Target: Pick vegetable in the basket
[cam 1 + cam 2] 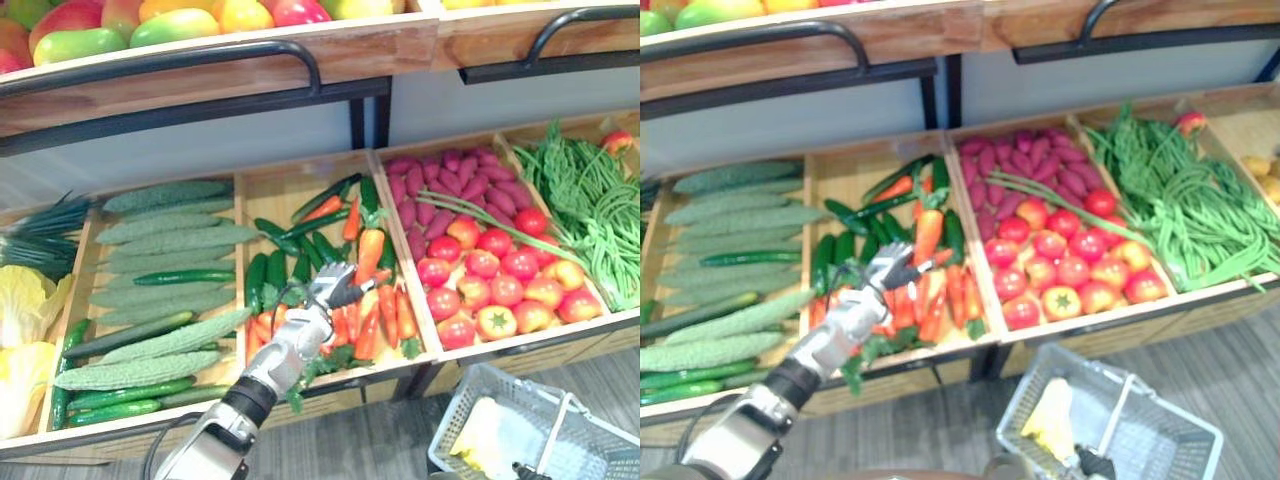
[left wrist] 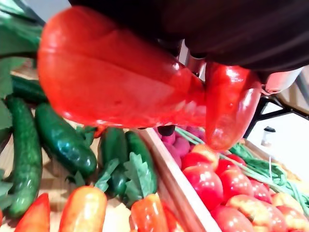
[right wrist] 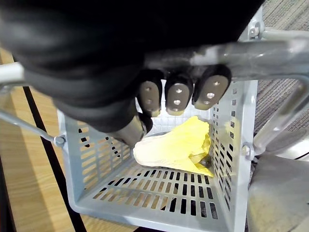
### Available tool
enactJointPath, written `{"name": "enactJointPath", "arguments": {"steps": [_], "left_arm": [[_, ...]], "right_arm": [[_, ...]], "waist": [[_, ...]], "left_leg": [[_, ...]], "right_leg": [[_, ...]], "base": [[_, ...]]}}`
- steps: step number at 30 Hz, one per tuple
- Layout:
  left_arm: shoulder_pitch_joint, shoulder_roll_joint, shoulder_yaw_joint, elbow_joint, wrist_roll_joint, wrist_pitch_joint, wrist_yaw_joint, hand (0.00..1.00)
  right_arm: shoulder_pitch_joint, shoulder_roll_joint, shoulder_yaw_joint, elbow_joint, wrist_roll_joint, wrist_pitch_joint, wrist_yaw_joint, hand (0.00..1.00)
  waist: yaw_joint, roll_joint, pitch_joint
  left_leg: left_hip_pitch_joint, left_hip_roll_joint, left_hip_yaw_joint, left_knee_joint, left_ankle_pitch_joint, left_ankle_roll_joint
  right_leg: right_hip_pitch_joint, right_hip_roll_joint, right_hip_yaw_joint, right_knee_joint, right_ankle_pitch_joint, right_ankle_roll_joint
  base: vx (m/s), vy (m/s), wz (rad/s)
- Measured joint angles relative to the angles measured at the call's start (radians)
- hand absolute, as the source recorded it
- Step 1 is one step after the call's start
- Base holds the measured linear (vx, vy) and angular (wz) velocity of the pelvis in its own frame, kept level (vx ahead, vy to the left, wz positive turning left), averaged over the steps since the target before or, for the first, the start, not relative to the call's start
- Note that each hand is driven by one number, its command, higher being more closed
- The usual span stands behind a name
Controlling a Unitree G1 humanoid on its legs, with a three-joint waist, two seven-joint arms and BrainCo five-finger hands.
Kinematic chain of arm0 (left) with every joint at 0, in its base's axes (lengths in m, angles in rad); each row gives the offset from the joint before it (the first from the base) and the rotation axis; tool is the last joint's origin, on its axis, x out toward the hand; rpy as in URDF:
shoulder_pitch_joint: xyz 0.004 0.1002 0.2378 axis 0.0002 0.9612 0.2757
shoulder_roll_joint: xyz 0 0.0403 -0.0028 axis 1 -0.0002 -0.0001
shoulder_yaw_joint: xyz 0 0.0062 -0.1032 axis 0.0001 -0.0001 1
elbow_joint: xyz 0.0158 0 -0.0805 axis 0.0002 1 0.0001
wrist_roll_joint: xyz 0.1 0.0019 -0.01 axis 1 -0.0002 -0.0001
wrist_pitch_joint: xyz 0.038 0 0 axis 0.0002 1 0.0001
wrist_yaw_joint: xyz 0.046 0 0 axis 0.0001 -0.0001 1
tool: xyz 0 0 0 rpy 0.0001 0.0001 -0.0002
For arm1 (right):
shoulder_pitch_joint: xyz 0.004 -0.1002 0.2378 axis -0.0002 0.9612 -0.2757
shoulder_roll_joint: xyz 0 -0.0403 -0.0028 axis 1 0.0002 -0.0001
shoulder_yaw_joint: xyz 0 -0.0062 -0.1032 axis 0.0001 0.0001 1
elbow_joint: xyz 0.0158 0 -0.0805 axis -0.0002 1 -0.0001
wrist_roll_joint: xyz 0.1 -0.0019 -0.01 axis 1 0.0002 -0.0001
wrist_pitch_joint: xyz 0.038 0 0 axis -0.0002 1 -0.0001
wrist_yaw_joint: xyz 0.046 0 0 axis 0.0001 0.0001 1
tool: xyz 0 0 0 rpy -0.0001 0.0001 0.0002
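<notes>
1. Left arm (image 1: 290, 350): silver-grey metal forearm, boxy and shiny.
2. A dark ribbed band (image 1: 250, 398) rings it nearer the elbow, and past that comes a pale silver block segment (image 1: 205, 445).
3. Left hand (image 1: 335, 285): silver fingers with dark tips.
4. Left wrist view: black left cover (image 2: 241, 29) and one polished silver finger (image 2: 285, 79).
5. Right hand (image 3: 176, 94): bulky black right cover (image 3: 87, 58), with soft folds.
6. Right fingertips (image 3: 212, 87): dark caps with grey oval pads. Each pad has two small round marks, screws or holes, can't tell.
</notes>
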Motion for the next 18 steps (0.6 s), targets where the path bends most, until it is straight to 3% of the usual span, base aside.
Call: {"name": "enactJointPath", "arguments": {"steps": [5, 9, 14, 18], "left_arm": [[0.018, 0.036, 0.0, -0.105, 0.0, -0.039, -0.002, 1.0], [0.033, 0.05, -0.015, -0.201, -0.002, -0.075, -0.029, 1.0], [0.05, 0.084, -0.038, -0.284, -0.039, -0.129, -0.062, 1.0], [0.088, 0.104, -0.096, -0.314, -0.041, -0.17, -0.092, 1.0]], "right_arm": [[0.015, -0.001, 0.007, -0.005, -0.001, 0.0, 0.002, 1.0], [0.031, -0.001, 0.005, -0.006, -0.008, 0.0, 0.008, 1.0], [0.032, -0.011, 0.016, -0.052, -0.066, 0.004, 0.027, 1.0], [0.05, -0.094, 0.085, -0.146, -0.141, 0.006, 0.051, 1.0]], "waist": [[0.014, 0.003, -0.021], [0.037, -0.012, -0.048], [0.043, -0.025, -0.062], [0.047, -0.03, -0.067]], "left_leg": [[0.002, 0.003, 0.018, -0.002, 0.0, 0.0], [0.001, 0.003, 0.049, -0.002, 0.0, 0.0], [0.003, 0.006, 0.11, -0.001, -0.002, -0.003], [0.031, 0.032, 0.219, 0.05, -0.045, -0.018]], "right_leg": [[-0.004, 0.003, 0.006, 0.0, 0.001, -0.001], [-0.025, 0.006, 0.039, 0.009, 0.001, -0.001], [-0.075, 0.019, 0.101, 0.047, 0.001, -0.001], [-0.114, 0.052, 0.203, 0.075, 0.001, 0.0]], "base": [[-0.02, -0.035, -0.05], [-0.02, -0.026, -0.18], [-0.06, -0.035, -0.35], [-0.07, -0.057, -0.79]]}}
